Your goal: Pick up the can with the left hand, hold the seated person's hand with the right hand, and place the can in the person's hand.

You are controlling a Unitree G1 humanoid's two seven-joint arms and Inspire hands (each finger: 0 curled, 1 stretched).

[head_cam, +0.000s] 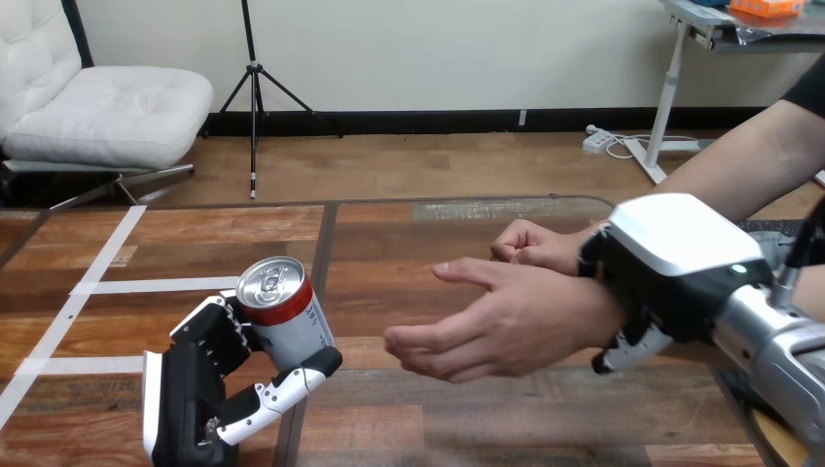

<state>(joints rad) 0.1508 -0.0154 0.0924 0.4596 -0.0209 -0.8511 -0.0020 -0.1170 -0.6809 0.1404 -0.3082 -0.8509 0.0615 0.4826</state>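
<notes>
A can (289,313) with a silver top, red band and pale body leans slightly, lifted off the wooden table (467,418) at the lower left. My left hand (199,375) is shut on it, fingers behind and thumb across the front. To its right, apart from the can, the person's hand (496,326) reaches in from the right, open with its fingers pointing left. My right hand (671,255) wraps the person's wrist from above, and its fingers (627,350) curl out underneath.
The person's other hand (530,243) rests as a fist just behind the open one. White tape lines (117,286) mark the table's left part. A dark seam (321,263) runs down the tabletop beside the can.
</notes>
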